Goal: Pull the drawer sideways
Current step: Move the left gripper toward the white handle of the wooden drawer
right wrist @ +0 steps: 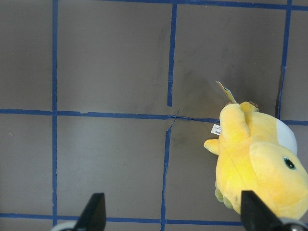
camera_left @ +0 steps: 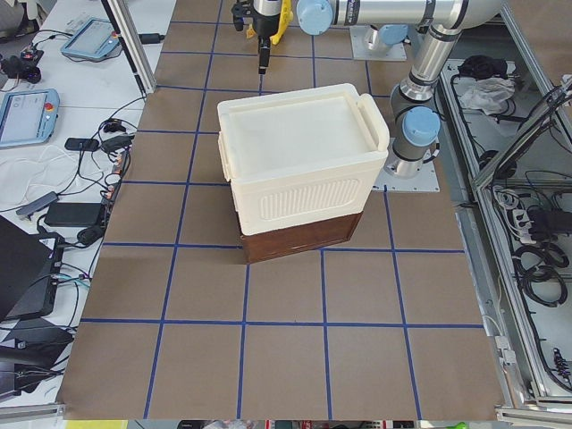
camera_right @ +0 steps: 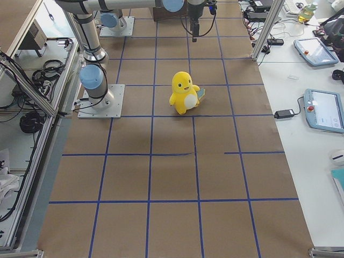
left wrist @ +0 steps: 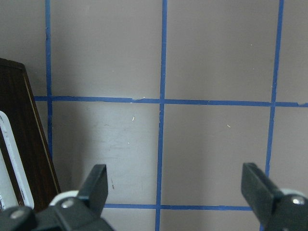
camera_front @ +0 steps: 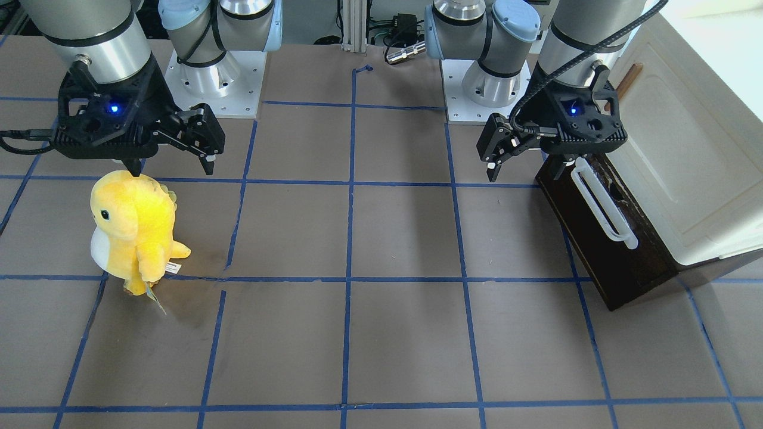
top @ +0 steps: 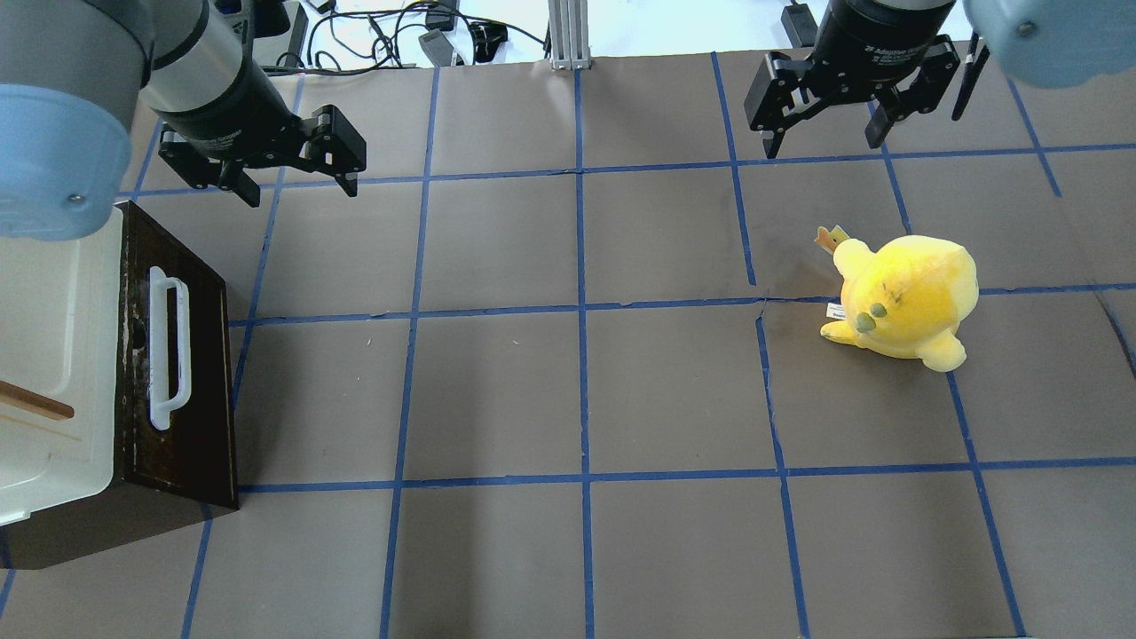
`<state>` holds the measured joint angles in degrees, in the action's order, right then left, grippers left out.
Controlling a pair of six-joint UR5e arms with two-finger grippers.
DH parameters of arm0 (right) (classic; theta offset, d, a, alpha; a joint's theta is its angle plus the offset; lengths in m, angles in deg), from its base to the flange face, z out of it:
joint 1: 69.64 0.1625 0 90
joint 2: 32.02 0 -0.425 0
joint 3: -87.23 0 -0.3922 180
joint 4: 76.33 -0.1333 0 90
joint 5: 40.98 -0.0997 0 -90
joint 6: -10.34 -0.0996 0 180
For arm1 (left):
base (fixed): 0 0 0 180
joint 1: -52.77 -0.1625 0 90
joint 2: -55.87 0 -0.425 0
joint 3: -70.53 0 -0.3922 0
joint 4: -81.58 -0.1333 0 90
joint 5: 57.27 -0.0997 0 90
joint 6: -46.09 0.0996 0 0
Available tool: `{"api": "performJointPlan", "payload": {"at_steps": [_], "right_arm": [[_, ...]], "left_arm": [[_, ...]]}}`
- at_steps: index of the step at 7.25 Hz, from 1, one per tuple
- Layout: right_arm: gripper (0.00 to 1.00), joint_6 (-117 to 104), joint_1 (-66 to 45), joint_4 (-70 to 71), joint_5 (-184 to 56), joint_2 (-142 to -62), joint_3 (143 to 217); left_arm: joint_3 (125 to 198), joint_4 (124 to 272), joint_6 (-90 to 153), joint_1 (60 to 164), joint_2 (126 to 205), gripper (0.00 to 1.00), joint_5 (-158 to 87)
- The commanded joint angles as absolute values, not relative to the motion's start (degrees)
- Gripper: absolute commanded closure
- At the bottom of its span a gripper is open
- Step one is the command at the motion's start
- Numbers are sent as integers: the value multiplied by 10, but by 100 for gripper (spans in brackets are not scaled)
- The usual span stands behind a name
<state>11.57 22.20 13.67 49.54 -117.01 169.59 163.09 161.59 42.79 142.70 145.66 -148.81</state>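
Observation:
The drawer (top: 200,390) has a dark brown wooden front and a long white loop handle (top: 169,346). It sits at the bottom of a cream-white cabinet (top: 53,302) at the table's left end. Its inside does not show. It also appears in the front view (camera_front: 602,262) and in the left wrist view (left wrist: 26,144). My left gripper (top: 300,188) hangs open and empty above the table, beyond the handle's far end and apart from it. My right gripper (top: 824,146) is open and empty, high over the far right of the table.
A yellow plush toy (top: 901,297) stands on the right half of the table, below my right gripper; it also shows in the right wrist view (right wrist: 255,163). The cabinet front above the drawer carries a small brown wooden handle (top: 35,404). Blue tape lines grid the brown table.

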Motion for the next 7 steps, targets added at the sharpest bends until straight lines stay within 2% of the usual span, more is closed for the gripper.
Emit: {"api": "performJointPlan", "payload": {"at_steps": [1,3,7], "right_arm": [[0,116,222,137,495,-1170,1696],[0,116,222,137,495,-1170,1696],[0,116,222,137,495,-1170,1696]], "left_arm": [[1625,1617,437,1440,1461,0,-1520],[1636,1624,415,1484,1480,0,-1607],[1682,1634,378,1486,1545,0,-1738]]}}
